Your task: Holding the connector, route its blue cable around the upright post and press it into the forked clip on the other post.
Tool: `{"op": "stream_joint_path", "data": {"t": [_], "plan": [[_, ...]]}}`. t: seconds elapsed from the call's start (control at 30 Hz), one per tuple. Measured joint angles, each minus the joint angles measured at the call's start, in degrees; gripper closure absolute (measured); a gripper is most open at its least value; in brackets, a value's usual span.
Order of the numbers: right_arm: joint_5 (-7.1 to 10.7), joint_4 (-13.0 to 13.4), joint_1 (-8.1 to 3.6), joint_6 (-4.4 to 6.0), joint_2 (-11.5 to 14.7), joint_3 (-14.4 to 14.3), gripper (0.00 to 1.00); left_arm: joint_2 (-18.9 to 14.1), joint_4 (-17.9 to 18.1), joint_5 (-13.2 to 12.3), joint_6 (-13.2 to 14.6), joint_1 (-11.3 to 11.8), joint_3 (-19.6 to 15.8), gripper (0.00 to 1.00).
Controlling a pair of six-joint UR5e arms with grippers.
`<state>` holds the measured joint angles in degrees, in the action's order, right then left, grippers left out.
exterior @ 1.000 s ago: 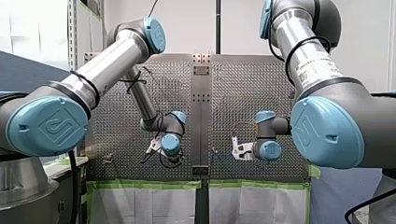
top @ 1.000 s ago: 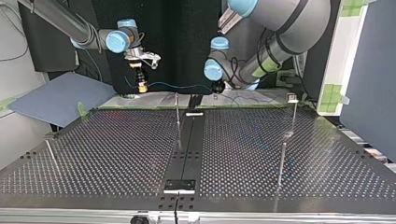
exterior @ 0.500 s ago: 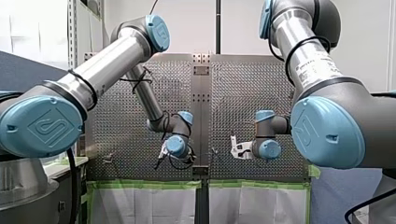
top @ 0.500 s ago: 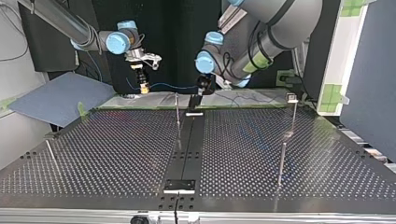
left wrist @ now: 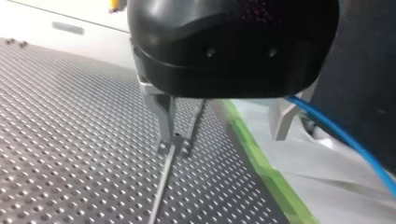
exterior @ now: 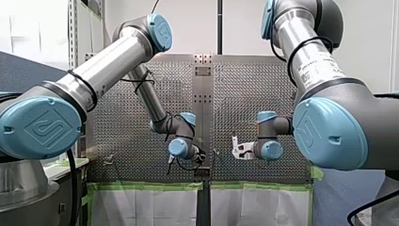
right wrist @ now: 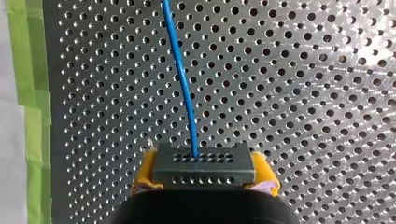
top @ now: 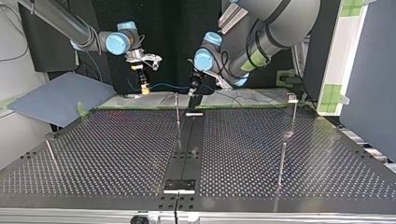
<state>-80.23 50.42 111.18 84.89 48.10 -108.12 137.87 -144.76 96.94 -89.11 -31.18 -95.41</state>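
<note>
Beside the post (left wrist: 163,179), my left claw (left wrist: 222,135) gaped empty while my right claw (right wrist: 204,175) clamped the connector (right wrist: 204,163), its blue cable (right wrist: 180,74) apparently yet to be led round.

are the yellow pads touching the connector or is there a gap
Touching. The right wrist view shows the connector held between my right gripper's yellow pads, each pressed against one end, no gap.
</note>
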Motion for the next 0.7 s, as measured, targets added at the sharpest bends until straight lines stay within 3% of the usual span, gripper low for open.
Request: {"op": "stream_joint_path", "data": {"t": [0.1,0.27,0.7], "plan": [[0.78,0.03,-0.21,0.37,-0.04,0.03,1.0,0.01,1.47,-0.35,-1.47,-0.13,0.0,0.0],[1.7,0.29,-0.57,1.2,-0.06,0.05,1.0,-0.01,3.58,1.63,-4.16,-0.69,0.01,0.0],[8.22,1.7,-1.69,5.38,-0.14,0.15,1.0,0.03,3.58,8.36,-10.95,-2.65,-0.02,0.0]]}}
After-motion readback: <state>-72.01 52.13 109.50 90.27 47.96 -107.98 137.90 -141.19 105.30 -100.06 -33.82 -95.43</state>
